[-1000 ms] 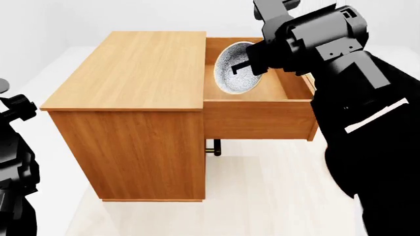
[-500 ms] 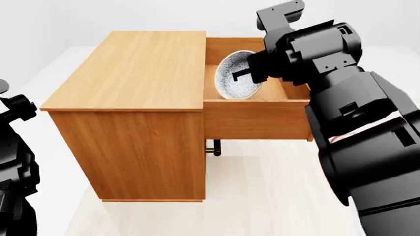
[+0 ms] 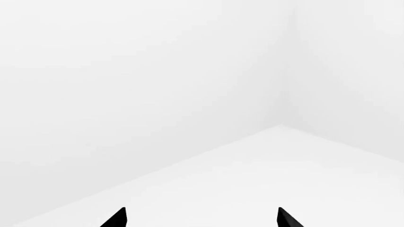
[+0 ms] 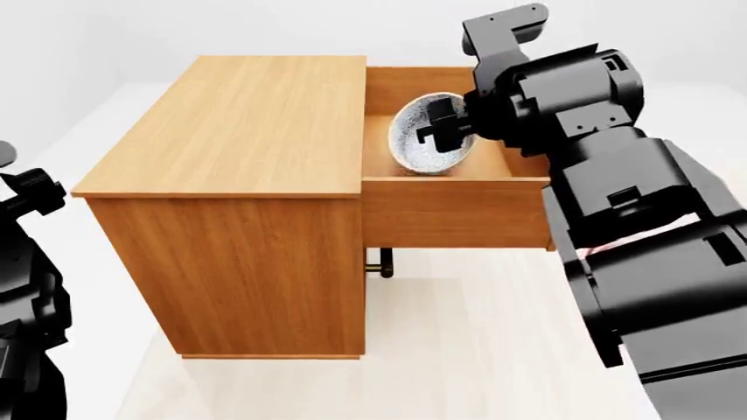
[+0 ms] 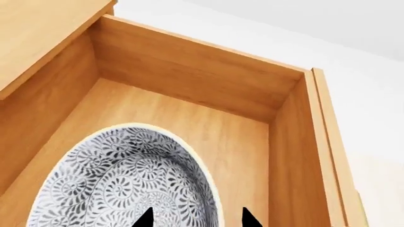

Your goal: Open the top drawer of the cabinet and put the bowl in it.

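Observation:
The orange-brown cabinet [image 4: 233,122] stands in the head view with its top drawer [image 4: 456,210] pulled out to the right. My right gripper [image 4: 443,122] reaches down into the drawer and is shut on the rim of the bowl [image 4: 418,150], which is tilted on edge, low inside the drawer box. In the right wrist view the bowl's patterned inside [image 5: 126,179] fills the lower part. My right gripper [image 5: 198,220] straddles its rim above the drawer's wooden floor [image 5: 189,127]. My left gripper [image 3: 200,221] is open and empty, facing bare white floor.
A black handle [image 4: 380,261] of a lower drawer shows under the open drawer. My left arm [image 4: 24,262] hangs at the left edge, away from the cabinet. My right arm's dark bulk [image 4: 653,262] hides the drawer's front end. White floor and walls surround the cabinet.
My right gripper has moved down and slightly right with the bowl, lowering it deeper into the drawer. The left arm has not moved.

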`<state>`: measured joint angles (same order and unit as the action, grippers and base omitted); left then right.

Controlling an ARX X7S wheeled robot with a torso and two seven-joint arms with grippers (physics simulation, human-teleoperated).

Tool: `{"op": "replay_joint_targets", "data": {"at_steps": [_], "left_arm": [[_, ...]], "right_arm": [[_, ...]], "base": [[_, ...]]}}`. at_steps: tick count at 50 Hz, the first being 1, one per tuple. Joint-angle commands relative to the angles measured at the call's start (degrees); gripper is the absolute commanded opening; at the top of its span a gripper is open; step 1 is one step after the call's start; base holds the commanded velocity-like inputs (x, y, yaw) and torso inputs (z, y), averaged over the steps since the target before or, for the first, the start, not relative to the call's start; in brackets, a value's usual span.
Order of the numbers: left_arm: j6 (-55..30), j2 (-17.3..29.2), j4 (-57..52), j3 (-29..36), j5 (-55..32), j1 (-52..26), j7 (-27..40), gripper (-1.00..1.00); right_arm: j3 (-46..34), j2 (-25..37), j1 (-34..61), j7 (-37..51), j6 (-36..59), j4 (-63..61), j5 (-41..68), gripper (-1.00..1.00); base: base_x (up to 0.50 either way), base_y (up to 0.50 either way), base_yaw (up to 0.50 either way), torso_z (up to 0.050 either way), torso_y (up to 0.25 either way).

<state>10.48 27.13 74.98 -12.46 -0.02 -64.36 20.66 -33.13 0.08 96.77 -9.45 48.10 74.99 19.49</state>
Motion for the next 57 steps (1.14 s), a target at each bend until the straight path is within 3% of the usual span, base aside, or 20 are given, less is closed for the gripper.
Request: {"op": "replay_joint_targets", "data": {"at_steps": [1, 8, 16, 23, 27, 32, 41, 49, 54, 57], "left_arm": [[0.11, -0.02, 0.0, -0.08, -0.02, 0.06, -0.01, 1.0], [0.12, -0.02, 0.0, -0.22, -0.04, 0.05, -0.03, 1.0], [0.08, -0.04, 0.0, -0.29, -0.01, 0.01, -0.03, 1.0], [0.14, -0.02, 0.0, -0.23, 0.03, 0.04, -0.04, 1.0], [0.1, 0.01, 0.0, -0.22, 0.03, 0.04, -0.06, 1.0], [0.0, 0.02, 0.0, -0.27, -0.01, -0.02, 0.12, 1.0], [-0.25, -0.01, 0.0, -0.25, 0.06, -0.18, 0.56, 1.0], [-0.28, -0.04, 0.0, -0.07, 0.08, -0.19, 0.81, 1.0], [-0.35, -0.02, 0.0, 0.03, 0.08, -0.21, 0.93, 1.0], [-0.32, -0.01, 0.0, 0.04, 0.04, -0.19, 0.92, 1.0]], "right_arm": [[3.97, -0.01, 0.92, -0.18, -1.17, -0.02, -4.32, 1.0], [5.41, 0.05, 2.97, 3.45, -6.48, -0.03, -9.3, 1.0], [-0.43, 0.02, 6.34, 11.35, -17.48, -0.04, -14.31, 1.0], [-6.1, 0.02, 11.56, 17.34, -24.49, -1.57, -11.81, 1.0], [-3.66, 7.09, 5.67, 21.78, -8.63, -30.13, -9.16, 1.0], [1.01, 12.58, -0.54, 26.21, 3.99, -61.47, -5.17, 1.0], [14.6, 15.16, -11.06, 33.35, 26.68, -103.46, 5.78, 1.0], [26.74, 13.27, -19.95, 37.06, 41.74, -126.44, 14.33, 1.0], [36.62, 17.02, -23.14, 60.13, 41.77, -128.65, 47.26, 1.0], [40.1, 18.37, -25.16, 70.33, 41.0, -129.52, 60.43, 1.0]], "base": [[0.0, 0.0, 0.0, 0.0, 0.0], [0.0, 0.0, 0.0, 0.0, 0.0], [0.0, 0.0, 0.0, 0.0, 0.0], [0.0, 0.0, 0.0, 0.0, 0.0], [0.0, 0.0, 0.0, 0.0, 0.0], [0.0, 0.0, 0.0, 0.0, 0.0], [0.0, 0.0, 0.0, 0.0, 0.0], [0.0, 0.0, 0.0, 0.0, 0.0], [0.0, 0.0, 0.0, 0.0, 0.0], [0.0, 0.0, 0.0, 0.0, 0.0]]}}
